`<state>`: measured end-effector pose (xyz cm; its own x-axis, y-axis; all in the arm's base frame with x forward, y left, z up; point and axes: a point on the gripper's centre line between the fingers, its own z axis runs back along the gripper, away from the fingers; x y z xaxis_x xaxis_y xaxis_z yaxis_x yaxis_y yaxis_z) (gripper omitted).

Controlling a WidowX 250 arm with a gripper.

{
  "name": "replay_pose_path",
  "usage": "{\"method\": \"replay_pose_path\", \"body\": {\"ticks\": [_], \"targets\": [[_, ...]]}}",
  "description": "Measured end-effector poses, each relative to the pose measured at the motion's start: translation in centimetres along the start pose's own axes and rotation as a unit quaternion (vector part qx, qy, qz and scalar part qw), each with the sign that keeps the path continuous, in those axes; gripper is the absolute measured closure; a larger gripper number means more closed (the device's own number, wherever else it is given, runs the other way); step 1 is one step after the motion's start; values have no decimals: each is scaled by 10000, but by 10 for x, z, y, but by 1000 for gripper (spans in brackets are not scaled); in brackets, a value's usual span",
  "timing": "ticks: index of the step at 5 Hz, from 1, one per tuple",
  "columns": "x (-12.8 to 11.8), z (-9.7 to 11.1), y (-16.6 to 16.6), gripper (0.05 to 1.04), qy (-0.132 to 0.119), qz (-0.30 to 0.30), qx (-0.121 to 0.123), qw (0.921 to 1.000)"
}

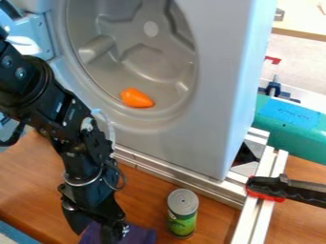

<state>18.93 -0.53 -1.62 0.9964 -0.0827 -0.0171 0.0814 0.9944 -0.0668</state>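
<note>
While the end effector (pixel 106 229) is hanging at purple cloth (pixel 142 235), opening and hold impossible to tell, one can (pixel 183 214) is standing upright, rightward.

Black robot arm (pixel 73 131), slanting down from upper left; black pincer (pixel 98 232) low, pointing downward

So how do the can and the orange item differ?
The can stands upright on the wooden table; the orange item lies in the grey hollow. The can is a straight cylinder, green with a grey top; the orange item tapers and is orange all over. Nothing rests on either.
</note>
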Motion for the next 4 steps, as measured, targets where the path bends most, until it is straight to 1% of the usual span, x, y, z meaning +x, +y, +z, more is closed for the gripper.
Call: {"method": "replay_pose_path", "body": {"ticks": [1, 2, 3, 4], "targets": [[-2, -3, 0, 83, 60, -4, -9, 10000], [2, -7, 3, 83, -126, 135, -103, 9998], [5, -16, 1, 83, -196, 230, -255, 9992], [8, -28, -1, 83, -144, 256, -217, 9993]]}}
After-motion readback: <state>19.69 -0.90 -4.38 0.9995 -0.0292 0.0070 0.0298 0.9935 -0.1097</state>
